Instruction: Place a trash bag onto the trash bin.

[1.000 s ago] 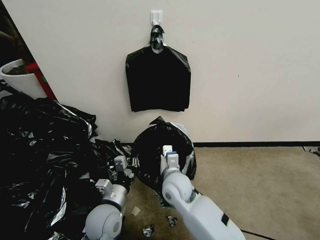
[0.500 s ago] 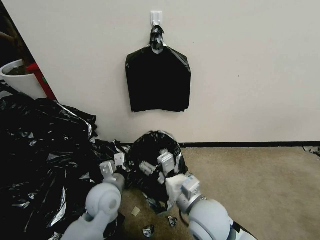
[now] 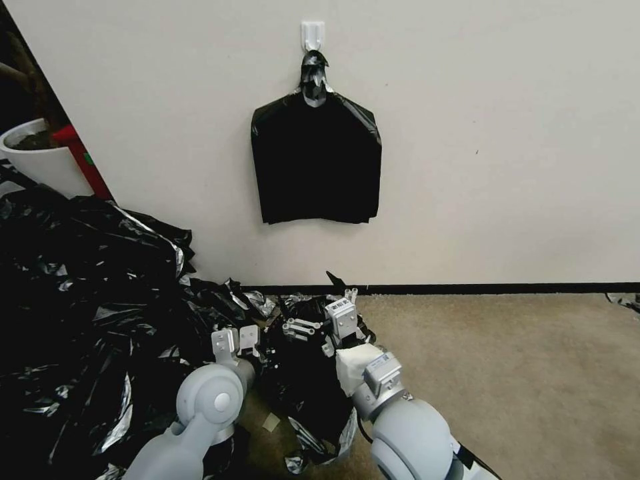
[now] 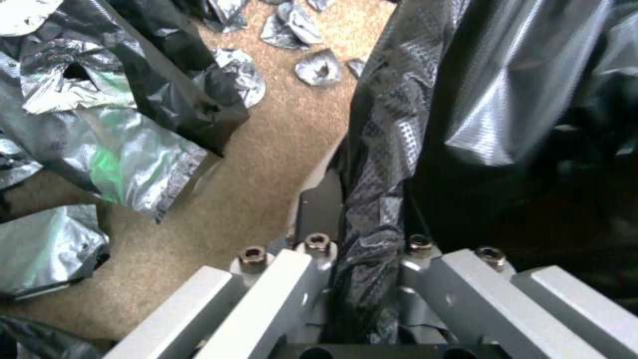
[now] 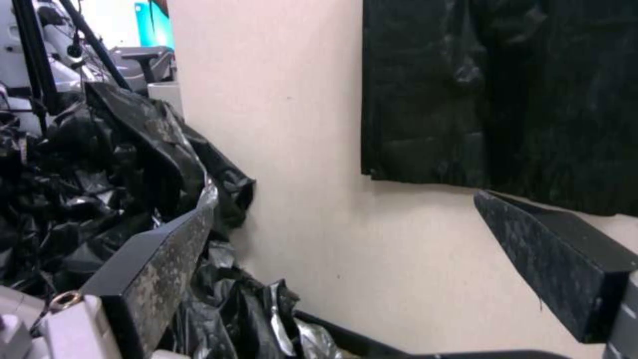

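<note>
Since half a second ago the bag (image 3: 303, 373) has sunk from a rounded, open-mouthed dome into a lower crumpled heap on the carpet (image 3: 507, 373) near the wall, and the right claw (image 3: 341, 300) has risen out of it to point level toward the wall beside its far edge. Its two dark fingers (image 5: 159, 259) stand spread apart with nothing between them, seen in the right wrist view against the wall. The left claw (image 3: 235, 341) sits at the bag's left side; in the left wrist view its jaws are pressed on a bunched strip of bag film (image 4: 369, 239). The bin itself cannot be made out under the black film, so whether the bag covers it I cannot tell.

One flat bundle (image 3: 315, 163) of black bags hangs from one white hook (image 3: 312, 35). One big pile (image 3: 80, 300) of black sheeting lies to the left, with one white planter (image 3: 40, 160) behind it holding dark soil. A few torn scraps (image 4: 319, 70) lie on the carpet.
</note>
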Controlling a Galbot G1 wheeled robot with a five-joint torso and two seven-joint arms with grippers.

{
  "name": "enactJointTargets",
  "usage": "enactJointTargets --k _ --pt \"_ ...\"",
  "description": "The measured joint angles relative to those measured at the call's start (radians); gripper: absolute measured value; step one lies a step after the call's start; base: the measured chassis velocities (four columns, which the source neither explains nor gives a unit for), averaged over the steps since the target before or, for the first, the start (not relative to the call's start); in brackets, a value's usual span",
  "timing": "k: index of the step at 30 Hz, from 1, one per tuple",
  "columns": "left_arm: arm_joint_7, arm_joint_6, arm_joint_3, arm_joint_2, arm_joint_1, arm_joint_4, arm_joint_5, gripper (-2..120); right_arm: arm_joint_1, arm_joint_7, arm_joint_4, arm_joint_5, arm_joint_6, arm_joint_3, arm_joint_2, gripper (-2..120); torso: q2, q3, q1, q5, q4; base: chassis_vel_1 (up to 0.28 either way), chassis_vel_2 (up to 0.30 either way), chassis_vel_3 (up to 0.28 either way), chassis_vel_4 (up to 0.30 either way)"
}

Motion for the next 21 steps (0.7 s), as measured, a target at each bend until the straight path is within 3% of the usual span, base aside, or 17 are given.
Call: enactJointTargets --k 11,14,15,16,17,18,19,20,21 --pt "0.022 -0.038 -0.03 -0.01 0.038 -0.037 0.025 46 0.011 0.014 -0.031 0.01 -0.002 -0.003 0.013 100 0.0 0.0 0.0 0.0002 -0.0001 0.0 0.0 0.0 0.0" --pt "0.028 -0.061 -0.042 -0.011 0.07 -0.076 0.083 56 0.01 0.057 -0.045 0.011 0.022 0.007 0.013 100 0.0 0.0 0.0 0.0001 0.0 0.0 0.0 0.0 0.0" --pt "0.073 -0.123 -0.053 -0.01 0.104 -0.105 0.158 61 0.008 0.096 -0.056 0.008 0.044 0.023 0.016 100 0.0 0.0 0.0 0.0001 -0.0001 0.0 0.0 0.0 0.0" --pt "0.148 -0.249 -0.062 -0.005 0.139 -0.111 0.253 68 0.006 0.124 -0.073 0.006 0.083 0.047 0.022 100 0.0 0.0 0.0 0.0002 0.0 0.0 0.0 0.0 0.0" --pt "0.196 -0.324 -0.067 -0.003 0.155 -0.103 0.32 70 0.006 0.134 -0.082 0.002 0.103 0.063 0.026 100 0.0 0.0 0.0 0.0004 0.0 0.0 0.0 0.0 0.0" --pt "0.196 -0.324 -0.067 -0.003 0.155 -0.103 0.32 70 0.006 0.134 -0.082 0.002 0.103 0.063 0.026 100 0.0 0.0 0.0 0.0004 0.0 0.0 0.0 0.0 0.0" --pt "0.286 -0.454 -0.081 0.001 0.175 -0.068 0.443 76 0.004 0.144 -0.098 -0.019 0.132 0.108 0.037 100 0.0 0.0 0.0 0.0006 0.0003 0.0 0.0 0.0 0.0" --pt "0.322 -0.514 -0.089 0.001 0.179 -0.048 0.503 78 0.003 0.144 -0.102 -0.026 0.14 0.124 0.041 100 0.0 0.0 0.0 0.0002 0.0003 0.0 0.0 0.0 0.0" --pt "0.322 -0.514 -0.089 0.001 0.179 -0.048 0.503 78 0.003 0.144 -0.102 -0.026 0.14 0.124 0.041 100 0.0 0.0 0.0 0.0002 0.0003 0.0 0.0 0.0 0.0"
